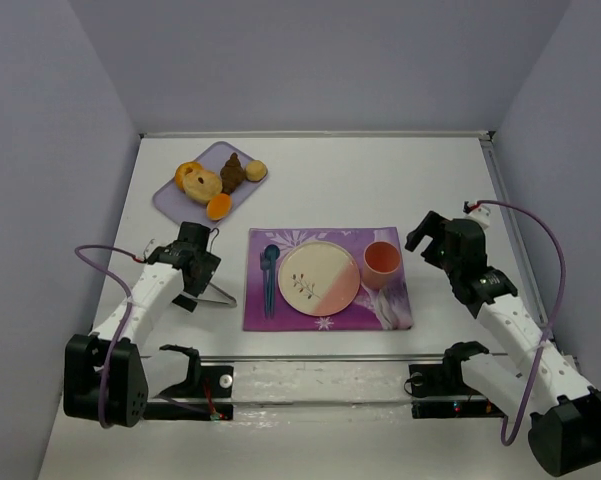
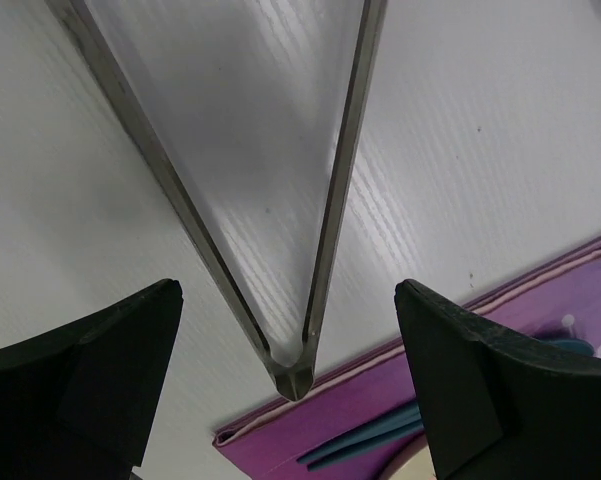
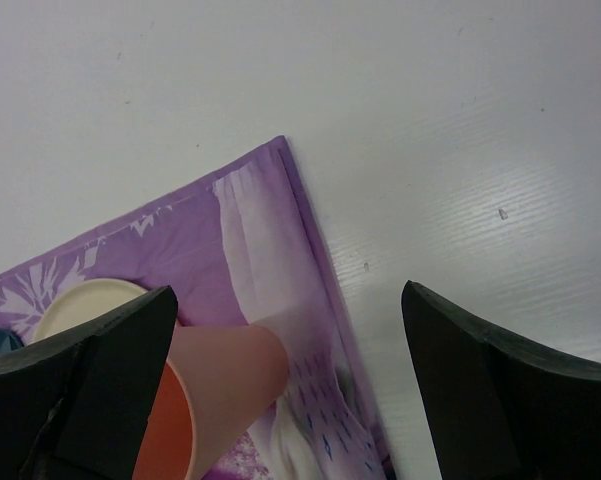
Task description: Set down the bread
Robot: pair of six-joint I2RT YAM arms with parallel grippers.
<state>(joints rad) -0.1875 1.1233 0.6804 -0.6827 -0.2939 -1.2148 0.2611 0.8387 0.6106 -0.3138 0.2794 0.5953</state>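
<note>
The bread (image 1: 218, 208), a small orange-brown oval roll, lies at the near edge of the lavender tray (image 1: 170, 205) at the back left. The cream and pink plate (image 1: 318, 277) sits on the purple placemat (image 1: 280, 318). My left gripper (image 1: 200, 280) is open just near of the tray and left of the mat. It hovers over a clothes hanger that lies on the table. In the left wrist view the hanger lies between my open fingers (image 2: 130, 370), untouched. My right gripper (image 1: 428, 236) is open and empty, right of the cup (image 1: 382, 262).
The tray also holds a ring pastry (image 1: 189, 174), a pale bun (image 1: 208, 187), a dark brown piece (image 1: 232, 172) and a small round bun (image 1: 256, 170). Blue cutlery (image 1: 269, 275) lies left of the plate. The right wrist view shows the cup (image 3: 220, 380) and the mat's corner (image 3: 270, 220).
</note>
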